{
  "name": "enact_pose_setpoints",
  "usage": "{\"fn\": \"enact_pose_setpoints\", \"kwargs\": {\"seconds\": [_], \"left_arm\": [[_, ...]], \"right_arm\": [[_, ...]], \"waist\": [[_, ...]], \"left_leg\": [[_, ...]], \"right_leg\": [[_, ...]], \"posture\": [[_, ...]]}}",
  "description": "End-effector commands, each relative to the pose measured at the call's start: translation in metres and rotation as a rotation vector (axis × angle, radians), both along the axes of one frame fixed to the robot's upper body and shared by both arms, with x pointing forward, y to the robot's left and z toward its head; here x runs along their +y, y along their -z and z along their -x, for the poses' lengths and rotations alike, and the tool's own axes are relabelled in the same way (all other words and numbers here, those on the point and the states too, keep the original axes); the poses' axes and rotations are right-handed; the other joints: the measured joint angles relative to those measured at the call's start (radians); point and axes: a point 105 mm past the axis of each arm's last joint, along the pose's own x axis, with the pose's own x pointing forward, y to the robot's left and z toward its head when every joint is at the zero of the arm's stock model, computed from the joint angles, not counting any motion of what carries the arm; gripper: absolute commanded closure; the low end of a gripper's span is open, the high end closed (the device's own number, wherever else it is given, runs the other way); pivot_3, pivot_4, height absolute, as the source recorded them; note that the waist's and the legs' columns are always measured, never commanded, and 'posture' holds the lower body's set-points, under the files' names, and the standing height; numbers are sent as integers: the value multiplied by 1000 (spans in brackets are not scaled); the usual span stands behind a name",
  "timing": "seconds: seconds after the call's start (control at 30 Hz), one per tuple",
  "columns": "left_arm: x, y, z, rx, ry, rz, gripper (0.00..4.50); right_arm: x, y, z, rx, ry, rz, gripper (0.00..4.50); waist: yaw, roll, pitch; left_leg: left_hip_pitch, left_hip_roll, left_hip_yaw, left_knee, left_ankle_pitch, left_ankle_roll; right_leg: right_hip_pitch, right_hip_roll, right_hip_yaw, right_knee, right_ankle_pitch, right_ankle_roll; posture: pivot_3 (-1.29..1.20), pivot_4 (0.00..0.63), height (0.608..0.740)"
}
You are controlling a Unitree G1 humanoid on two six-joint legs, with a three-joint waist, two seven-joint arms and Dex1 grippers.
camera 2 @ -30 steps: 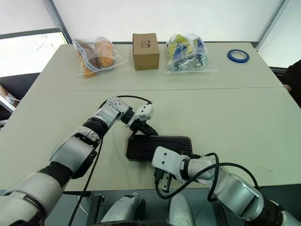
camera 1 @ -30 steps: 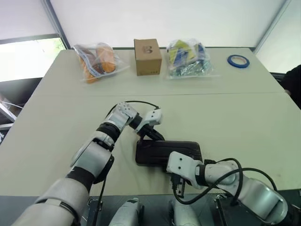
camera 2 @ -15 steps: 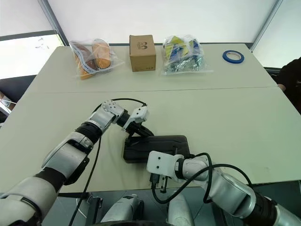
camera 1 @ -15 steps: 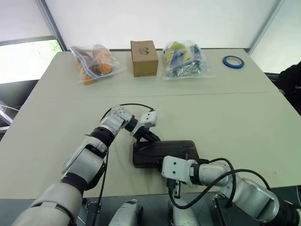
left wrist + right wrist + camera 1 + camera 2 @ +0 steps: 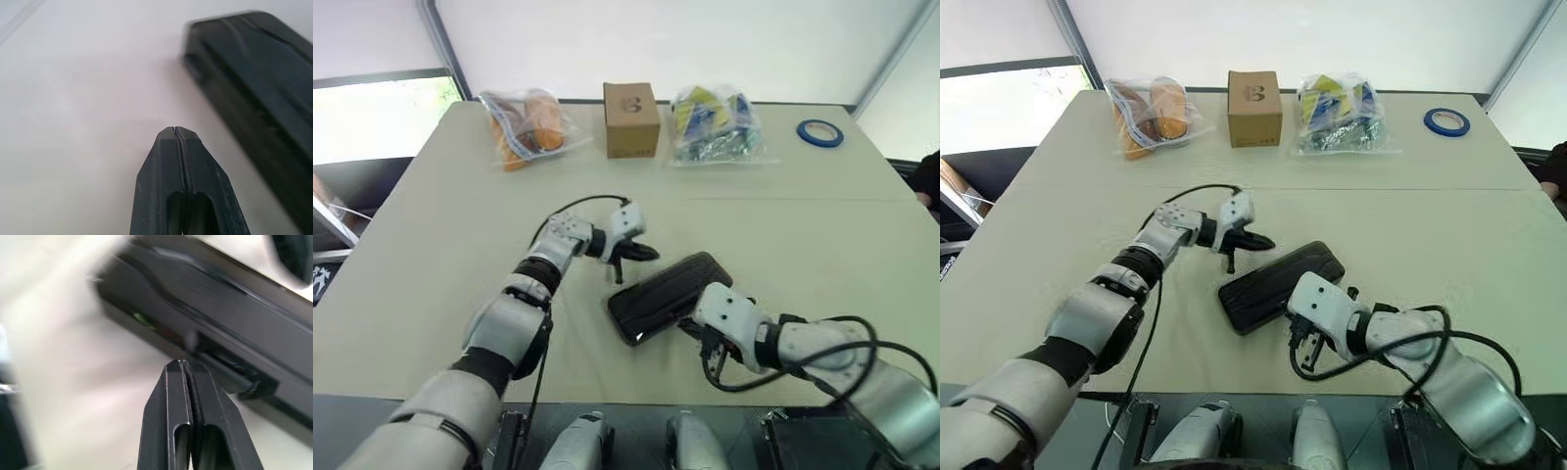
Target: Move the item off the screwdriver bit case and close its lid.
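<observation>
Screwdriver bit case (image 5: 664,295): lies flat on the bench (image 5: 822,235), turned at a slant, near its front edge, between the two arms
Lid (image 5: 1273,274): down over the case, nothing lying on top
Left gripper (image 5: 644,254): fingers (image 5: 182,161) pressed together with nothing between them, just beside the case's far corner, apart from it
Right gripper (image 5: 183,377): fingers pressed together, empty, close to the case's near long edge by the latch tab (image 5: 252,387)
Far edge of bench: bag of orange items (image 5: 524,127), brown cardboard box (image 5: 631,119), bag of mixed packets (image 5: 715,122), blue tape roll (image 5: 819,132)
</observation>
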Motion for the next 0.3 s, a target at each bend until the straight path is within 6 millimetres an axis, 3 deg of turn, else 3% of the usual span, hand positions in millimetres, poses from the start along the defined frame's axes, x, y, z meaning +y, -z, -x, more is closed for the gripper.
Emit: {"fn": "enact_pose_setpoints", "kwargs": {"seconds": [0.03,0.17,0.3], "left_arm": [[9,-20,-6,-45,-22,64,4500],[33,-28,-4,-26,-30,128,4500],[55,-32,6,2,-63,197,4500]], "right_arm": [[4,-18,8,4,-23,-93,4446],[-9,-35,9,-6,16,-153,4446],[-37,-44,-13,-85,194,-155,4446]], "waist": [[1,0,0],[6,0,0],[4,0,0]], "left_leg": [[0,0,0,0,0,0],[0,-1,0,1,0,0],[0,-1,0,1,0,0]], "right_leg": [[1,0,0,0,0,0],[2,0,0,0,0,0],[1,0,0,0,0,0]], "posture": [[0,150,740],[0,150,740],[0,150,740]]}}
